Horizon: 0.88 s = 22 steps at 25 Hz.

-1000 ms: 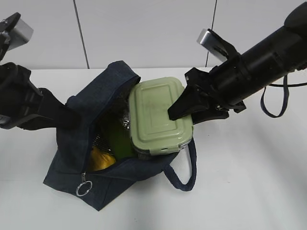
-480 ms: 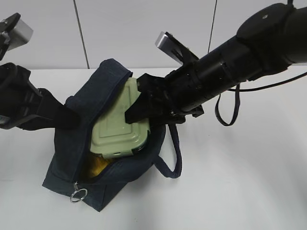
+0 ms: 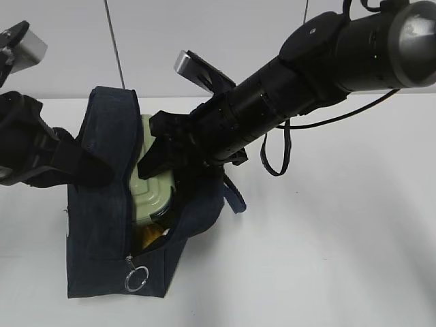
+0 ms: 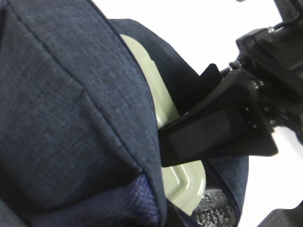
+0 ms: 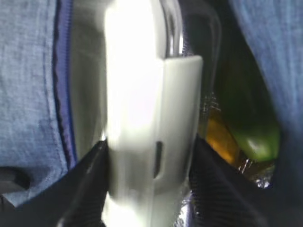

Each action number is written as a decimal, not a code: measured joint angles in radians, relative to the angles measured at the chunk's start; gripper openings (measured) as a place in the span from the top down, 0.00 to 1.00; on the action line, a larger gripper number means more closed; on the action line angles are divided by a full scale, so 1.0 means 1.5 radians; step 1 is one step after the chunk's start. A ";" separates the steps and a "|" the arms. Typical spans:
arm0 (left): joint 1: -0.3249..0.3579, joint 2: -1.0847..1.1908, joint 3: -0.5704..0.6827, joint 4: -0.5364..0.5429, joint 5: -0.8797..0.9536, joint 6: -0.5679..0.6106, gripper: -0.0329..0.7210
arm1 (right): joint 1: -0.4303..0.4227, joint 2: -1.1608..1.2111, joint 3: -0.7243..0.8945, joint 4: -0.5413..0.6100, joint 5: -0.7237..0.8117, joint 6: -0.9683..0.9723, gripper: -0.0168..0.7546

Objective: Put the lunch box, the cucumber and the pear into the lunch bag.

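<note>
Lunch box going into the lunch bag, gripped by your right jaws.

From the outside camera, your right gripper (image 3: pixel 160 178) holds the lunch box (image 3: pixel 146 184) on edge inside the mouth of the lunch bag (image 3: pixel 102 225), which stands on the bench (image 3: pixel 327 259); your left gripper (image 3: pixel 95 170), jaws pinched, holds the bag's wall. Your left wrist camera shows the box (image 4: pixel 182 187) against that wall. Your right wrist camera shows the cucumber (image 5: pixel 253 135) and pear (image 5: pixel 220 137) beside the box, inside.
</note>
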 joint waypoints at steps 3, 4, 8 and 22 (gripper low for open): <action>0.000 0.000 0.000 -0.001 0.004 0.000 0.95 | 0.000 0.001 -0.004 -0.025 0.013 0.004 0.42; 0.000 0.000 0.000 -0.001 0.004 0.000 0.95 | 0.001 0.001 -0.004 -0.032 0.018 0.008 0.41; 0.000 0.000 0.000 -0.003 0.006 0.000 0.95 | 0.001 0.001 -0.008 -0.058 0.038 0.012 0.40; -0.001 0.000 0.000 -0.005 0.006 0.000 0.95 | 0.001 0.005 -0.073 -0.138 0.059 0.011 0.26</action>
